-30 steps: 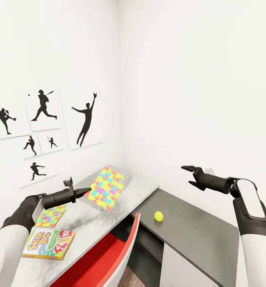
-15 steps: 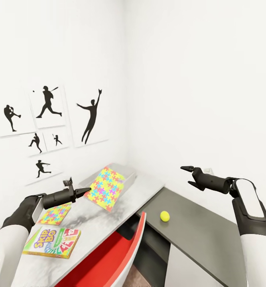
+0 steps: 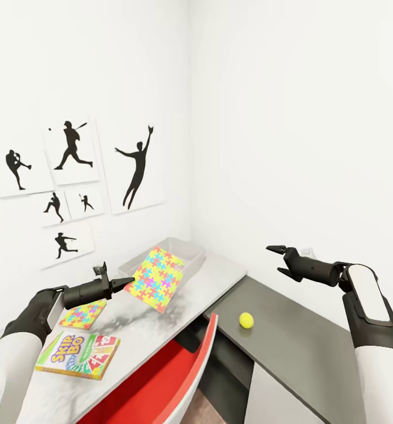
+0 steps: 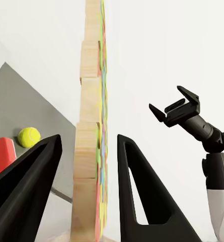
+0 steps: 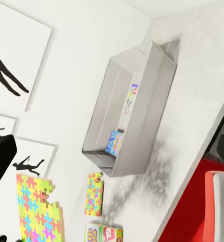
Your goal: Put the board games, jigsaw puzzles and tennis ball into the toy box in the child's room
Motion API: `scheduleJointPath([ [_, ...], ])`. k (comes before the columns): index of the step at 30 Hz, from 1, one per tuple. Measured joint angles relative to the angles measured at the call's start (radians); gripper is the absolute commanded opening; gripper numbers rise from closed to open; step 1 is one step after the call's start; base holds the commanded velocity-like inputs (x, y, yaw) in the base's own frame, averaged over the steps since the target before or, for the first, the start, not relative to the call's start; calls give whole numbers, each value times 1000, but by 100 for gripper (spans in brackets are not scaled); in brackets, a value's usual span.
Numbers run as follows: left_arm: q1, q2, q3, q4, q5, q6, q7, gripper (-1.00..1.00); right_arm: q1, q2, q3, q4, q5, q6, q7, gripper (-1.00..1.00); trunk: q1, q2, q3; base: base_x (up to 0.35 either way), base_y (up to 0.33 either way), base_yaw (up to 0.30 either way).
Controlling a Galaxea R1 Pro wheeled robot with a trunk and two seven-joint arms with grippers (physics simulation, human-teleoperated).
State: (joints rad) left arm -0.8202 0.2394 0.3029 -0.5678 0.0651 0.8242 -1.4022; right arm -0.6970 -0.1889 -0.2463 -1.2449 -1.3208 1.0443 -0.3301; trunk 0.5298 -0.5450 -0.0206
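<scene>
Left wrist view: left gripper [image 4: 89, 166] fingers pinch jigsaw puzzle [image 4: 91, 126] edge-on. Right gripper [image 3: 277, 259] spread, holding nothing, above table [image 3: 302, 347].

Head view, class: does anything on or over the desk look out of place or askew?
Yes. One jigsaw puzzle is off the table, held tilted in the air by the left gripper, jaws on either side of its edge. The other puzzle and the Skip-Bo box lie flat.

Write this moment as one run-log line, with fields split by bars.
left gripper: holding jigsaw puzzle in air | right gripper: open, empty | toy box: on table | tennis ball: on dark desk section
</scene>
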Motion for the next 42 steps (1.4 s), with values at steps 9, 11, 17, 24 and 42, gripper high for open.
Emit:
scheduleJointPath([
  [9, 0, 0, -1, 0, 0, -1, 1, -100, 0, 0, -1, -5, -1, 0, 1, 100, 0, 0, -7, 200, -7, 29],
  [11, 0, 0, -1, 0, 0, -1, 2, -100, 0, 0, -1, -8, -1, 0, 1, 100, 0, 0, -7, 216, -82, 1],
  [17, 0, 0, 0, 0, 0, -2, 2, -100, 0, 0, 0, -11, -1, 0, 1, 100, 0, 0, -7, 198, -123, 30],
  [24, 1, 0, -2, 0, 0, -2, 2, -100, 1, 0, 5, -10, 0, 0, 2, 100, 0, 0, -7, 185, -57, 251],
  [42, 0, -1, -1, 0, 0, -1, 3, -100, 2, 0, 5, -11, 0, 0, 3, 100, 0, 0, -7, 127, 13, 27],
])
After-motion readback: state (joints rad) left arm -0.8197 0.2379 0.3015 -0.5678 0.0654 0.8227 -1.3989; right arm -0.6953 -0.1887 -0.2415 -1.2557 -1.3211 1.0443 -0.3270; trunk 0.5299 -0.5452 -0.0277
